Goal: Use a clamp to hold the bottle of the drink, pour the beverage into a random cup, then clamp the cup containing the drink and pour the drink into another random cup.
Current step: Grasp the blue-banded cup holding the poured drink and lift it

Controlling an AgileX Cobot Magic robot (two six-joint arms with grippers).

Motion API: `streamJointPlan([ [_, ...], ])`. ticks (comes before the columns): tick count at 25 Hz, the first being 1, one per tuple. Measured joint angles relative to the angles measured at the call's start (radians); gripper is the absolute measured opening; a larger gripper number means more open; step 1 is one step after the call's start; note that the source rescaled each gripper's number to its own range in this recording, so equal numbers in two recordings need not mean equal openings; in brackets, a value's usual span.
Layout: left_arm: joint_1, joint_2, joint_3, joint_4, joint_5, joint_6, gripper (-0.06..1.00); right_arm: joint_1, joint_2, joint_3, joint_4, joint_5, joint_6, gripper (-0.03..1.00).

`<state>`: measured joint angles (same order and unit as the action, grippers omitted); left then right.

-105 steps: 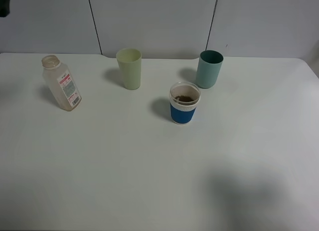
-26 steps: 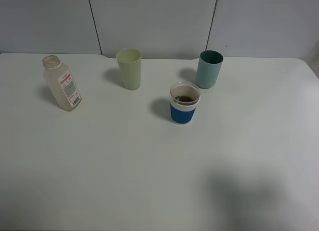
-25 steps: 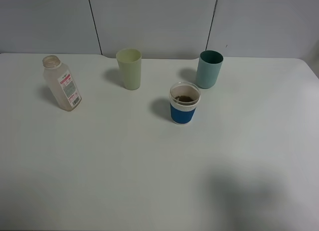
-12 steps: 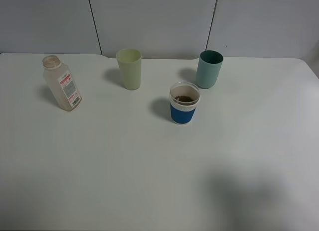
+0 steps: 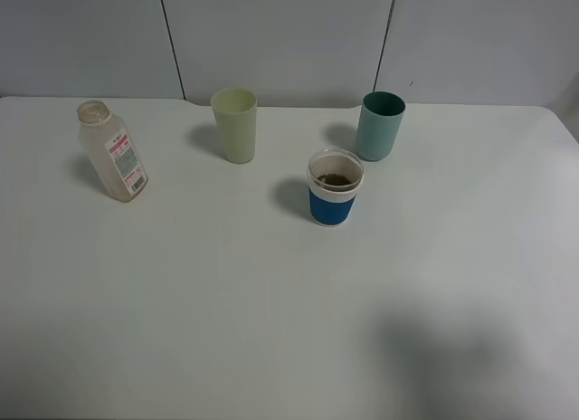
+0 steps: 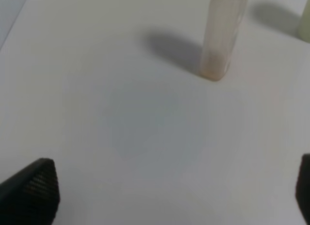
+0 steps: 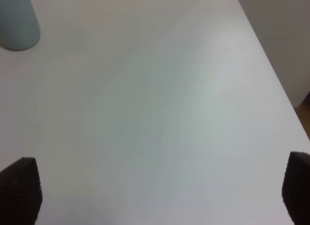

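Observation:
The clear bottle (image 5: 112,152) with a white and red label stands uncapped at the table's left and looks emptied; its lower body (image 6: 220,40) shows in the left wrist view. The short blue-sleeved cup (image 5: 334,187) stands mid-table with brown beverage (image 5: 336,178) inside. The pale yellow-green tumbler (image 5: 235,124) stands behind it to the left. No arm shows in the high view. My left gripper (image 6: 174,193) is open over bare table short of the bottle, its fingers (image 6: 31,191) far apart. My right gripper (image 7: 160,191) is open over bare table, with fingers (image 7: 19,188) wide.
A teal cup (image 5: 381,125) stands behind the blue-sleeved cup to the right, and its base (image 7: 17,21) shows in the right wrist view. The table's right edge (image 7: 271,70) runs close to my right gripper. A grey panelled wall (image 5: 289,40) backs the table.

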<state>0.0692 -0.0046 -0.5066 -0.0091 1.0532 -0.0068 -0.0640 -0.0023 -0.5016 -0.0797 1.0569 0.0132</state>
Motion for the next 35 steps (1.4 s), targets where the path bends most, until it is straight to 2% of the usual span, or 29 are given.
streamJointPlan([
  [16,0.0,0.0,0.0,0.0,0.0,0.0,0.99,0.0,0.005,-0.003,0.002,-0.004,0.0,1.0],
  [18,0.0,0.0,0.0,0.0,0.0,0.001,0.99,0.0,0.049,-0.033,0.006,-0.049,0.0,1.0],
  [22,0.0,0.0,0.0,0.0,0.0,0.001,0.99,0.0,0.249,-0.14,0.019,-0.233,0.0,1.0],
  [29,0.0,0.0,0.0,-0.003,0.0,0.001,0.99,0.0,0.513,-0.169,0.038,-0.294,-0.023,1.0],
  [35,0.0,0.0,0.0,-0.003,0.0,0.001,0.99,0.027,0.673,-0.169,0.101,-0.337,-0.153,1.0],
])
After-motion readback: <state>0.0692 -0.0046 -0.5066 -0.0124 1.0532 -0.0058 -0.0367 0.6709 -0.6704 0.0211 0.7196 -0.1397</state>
